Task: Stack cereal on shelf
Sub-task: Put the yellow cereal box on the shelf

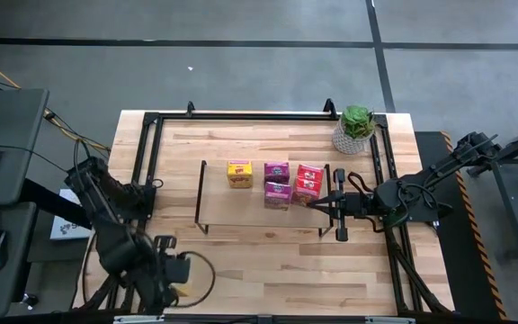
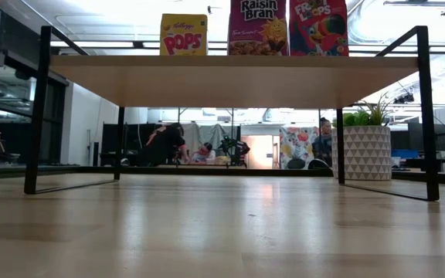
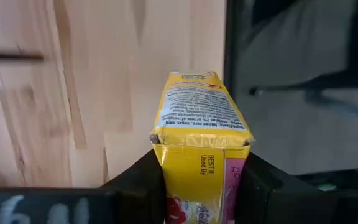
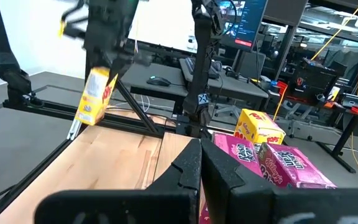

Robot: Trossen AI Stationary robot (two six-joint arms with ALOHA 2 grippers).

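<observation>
Five cereal boxes stand on the light-wood shelf (image 1: 241, 211): one yellow (image 1: 239, 174), two magenta (image 1: 277, 171) (image 1: 277, 194) and two red (image 1: 310, 174) (image 1: 305, 191). The low view shows the yellow (image 2: 184, 35), a magenta (image 2: 257, 27) and a red front (image 2: 317, 27) on the shelf board (image 2: 230, 77). My left gripper (image 1: 176, 274) is at the table's near-left corner, shut on the sixth box, a yellow one (image 1: 183, 290) (image 3: 201, 137) (image 4: 95, 96). My right gripper (image 1: 324, 203) (image 4: 201, 155) is shut and hovers at the shelf's right end, beside the red boxes, touching nothing. My left gripper pinches the yellow box between its two fingers (image 3: 145, 180), one on each broad face, with the narrow printed side panel (image 3: 201, 115) showing between them. The fingers come from above. The box hangs below them, slightly tilted and lifted clear of the table (image 4: 95, 96).
A potted green plant (image 1: 356, 129) (image 2: 365, 150) stands at the table's far-right corner, behind the shelf. A black frame (image 1: 241, 115) runs around the tabletop. Bare wood lies between the shelf and the near edge (image 1: 277, 270). People sit in the room beyond the table (image 2: 168, 147).
</observation>
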